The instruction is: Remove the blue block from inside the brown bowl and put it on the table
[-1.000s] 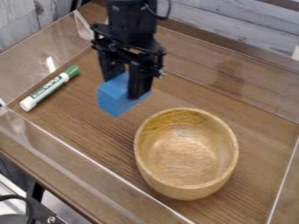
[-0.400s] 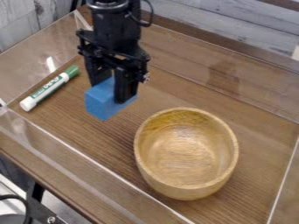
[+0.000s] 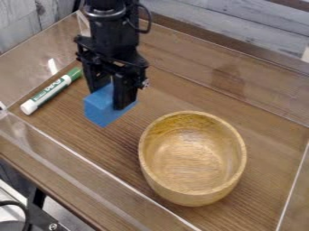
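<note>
So the black gripper (image 3: 111, 88) is pointing straight down over the left-middle part of the bench (image 3: 205, 86), and its fingers (image 3: 126, 92) are clamped on the blue block (image 3: 103, 106), which is hanging out below and a bit in front of them. Honestly I can't tell whether the block's bottom is touching the bench or floating above it. It's well outside the wooden bowl (image 3: 193, 157), which is sitting empty toward the lower right, with a decent gap of bare wood between its rim and the block. Off to the left there's a white marker with a green cap (image 3: 50, 91) lying at a slant, near the block but not touching it, so that side is feeling a bit tighter than the bowl side. The low clear wall (image 3: 72, 167) is running along the near edge of the bench, and there's a strip of open surface between it and the block. Another clear wall is edging the far side behind the arm (image 3: 108, 23), and one is running down the right past the bowl. Most of the free room is sitting in the upper right, behind the bowl, where nothing is lying on the wood at all. The bowl itself is pretty close to the near-right walls.
</note>
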{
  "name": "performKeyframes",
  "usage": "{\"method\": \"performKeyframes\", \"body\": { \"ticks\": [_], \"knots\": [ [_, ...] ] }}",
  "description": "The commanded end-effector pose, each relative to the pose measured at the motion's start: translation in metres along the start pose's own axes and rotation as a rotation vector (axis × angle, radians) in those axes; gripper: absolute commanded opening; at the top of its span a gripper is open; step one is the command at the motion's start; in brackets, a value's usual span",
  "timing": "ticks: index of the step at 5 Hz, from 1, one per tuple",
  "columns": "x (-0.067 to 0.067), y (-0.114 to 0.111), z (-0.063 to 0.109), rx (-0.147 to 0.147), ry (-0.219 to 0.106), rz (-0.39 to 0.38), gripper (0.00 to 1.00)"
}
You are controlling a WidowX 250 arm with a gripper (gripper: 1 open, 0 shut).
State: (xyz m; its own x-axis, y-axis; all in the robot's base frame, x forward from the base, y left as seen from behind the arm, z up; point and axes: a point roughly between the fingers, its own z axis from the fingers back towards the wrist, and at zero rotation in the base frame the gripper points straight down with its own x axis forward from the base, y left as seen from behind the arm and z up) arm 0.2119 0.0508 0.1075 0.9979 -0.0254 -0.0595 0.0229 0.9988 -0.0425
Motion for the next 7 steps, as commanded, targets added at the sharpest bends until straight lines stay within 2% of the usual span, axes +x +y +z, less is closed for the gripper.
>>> {"method": "performKeyframes", "body": {
  "ticks": [1, 6, 7],
  "knots": [
    [0.003, 0.007, 0.004, 0.013, -0.033, 0.009, 0.0],
    [-0.001, 0.015, -0.015, 0.009, -0.034, 0.022, 0.0],
    [-0.001, 0.016, -0.018, 0.005, -0.029, 0.023, 1.0]
  ]
}}
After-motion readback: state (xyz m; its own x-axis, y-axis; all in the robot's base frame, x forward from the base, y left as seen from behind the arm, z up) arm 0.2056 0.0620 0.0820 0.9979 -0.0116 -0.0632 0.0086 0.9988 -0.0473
